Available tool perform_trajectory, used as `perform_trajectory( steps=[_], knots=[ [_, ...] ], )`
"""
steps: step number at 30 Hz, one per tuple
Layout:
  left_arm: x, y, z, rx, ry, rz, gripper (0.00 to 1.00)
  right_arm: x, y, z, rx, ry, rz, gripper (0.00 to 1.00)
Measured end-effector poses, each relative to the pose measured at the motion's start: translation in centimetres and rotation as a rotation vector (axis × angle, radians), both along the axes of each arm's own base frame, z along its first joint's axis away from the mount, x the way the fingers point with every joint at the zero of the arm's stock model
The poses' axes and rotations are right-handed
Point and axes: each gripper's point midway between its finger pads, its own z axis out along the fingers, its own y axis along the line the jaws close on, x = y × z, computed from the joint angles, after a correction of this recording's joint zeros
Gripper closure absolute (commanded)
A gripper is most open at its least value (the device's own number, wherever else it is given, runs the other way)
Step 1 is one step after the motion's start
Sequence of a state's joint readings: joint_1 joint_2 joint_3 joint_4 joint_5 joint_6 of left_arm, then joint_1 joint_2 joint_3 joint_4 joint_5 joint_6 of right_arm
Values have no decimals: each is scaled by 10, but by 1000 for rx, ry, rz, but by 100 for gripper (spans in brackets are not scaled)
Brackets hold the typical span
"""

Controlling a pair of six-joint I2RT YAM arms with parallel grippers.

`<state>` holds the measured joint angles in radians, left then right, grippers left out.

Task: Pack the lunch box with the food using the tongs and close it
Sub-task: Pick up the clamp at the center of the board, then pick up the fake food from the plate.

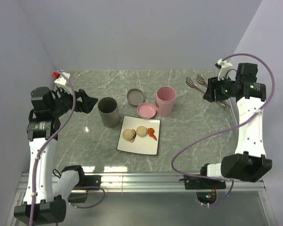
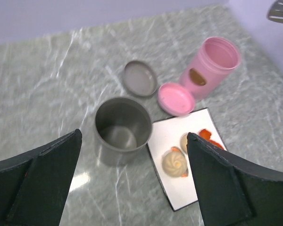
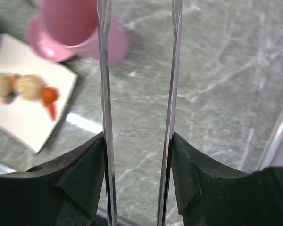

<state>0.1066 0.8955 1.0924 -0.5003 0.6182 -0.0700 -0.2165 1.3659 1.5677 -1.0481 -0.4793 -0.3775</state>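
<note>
Bright, even light; table (image 3: 85, 123) glare; the food (image 3: 30, 87) looks blurred.

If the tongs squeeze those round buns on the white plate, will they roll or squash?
Probably roll: the round buns sit loose on a flat plate. Their doughy, pleated tops suggest softness, so they may dent. The slim smooth tongs might slip.

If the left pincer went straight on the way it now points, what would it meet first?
Most likely the grey cup, upright and dead ahead of the left pincer, whose jaws stand open. Depth is unclear, but nothing shows in between.
</note>
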Motion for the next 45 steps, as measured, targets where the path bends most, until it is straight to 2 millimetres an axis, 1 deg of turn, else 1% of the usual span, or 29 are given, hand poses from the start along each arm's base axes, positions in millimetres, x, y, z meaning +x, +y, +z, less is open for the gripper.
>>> perform_trajectory(
  steps=[2, 4, 6, 8, 12, 15, 16, 19, 22, 25, 29, 32, 35, 41, 45],
  knots=[
    [-5, -6, 11, -3, -49, -36, 1, -10, 11, 17, 30, -32, 43, 40],
    [-9, -10, 18, -7, -78, -65, 1, -19, 21, 31, 56, -62, 85, 40],
    [-10, -13, 21, -10, -89, -83, 1, -30, 32, 43, 84, -85, 137, 41],
    [-10, -14, 19, -14, -82, -94, 1, -42, 45, 52, 103, -102, 190, 41],
    [-8, -15, 16, -23, -62, -97, 1, -63, 74, 61, 118, -127, 305, 41],
    [-8, -15, 16, -32, -58, -94, 1, -81, 102, 59, 123, -132, 414, 41],
    [-9, -15, 17, -38, -55, -93, 1, -88, 113, 55, 124, -124, 456, 41],
    [-9, -16, 16, -54, -42, -88, 1, -100, 137, 41, 125, -90, 548, 42],
    [-6, -16, 14, -68, -18, -85, 1, -101, 151, 24, 107, -47, 600, 43],
    [-1, -16, 8, -79, 11, -81, 1, -98, 163, -1, 60, -6, 640, 43],
    [-1, -16, 7, -96, 27, -75, 1, -104, 182, -44, -31, 49, 706, 42],
    [-1, -16, 8, -103, 27, -73, 1, -104, 189, -69, -91, 80, 723, 42],
    [0, -16, 8, -110, 33, -72, 0, -96, 192, -85, -132, 86, 713, 42],
    [1, -18, 7, -122, 41, -78, 1, -81, 198, -104, -174, 95, 703, 39],
    [2, -18, 6, -127, 47, -80, 1, -78, 202, -112, -183, 104, 709, 39]
  ],
)
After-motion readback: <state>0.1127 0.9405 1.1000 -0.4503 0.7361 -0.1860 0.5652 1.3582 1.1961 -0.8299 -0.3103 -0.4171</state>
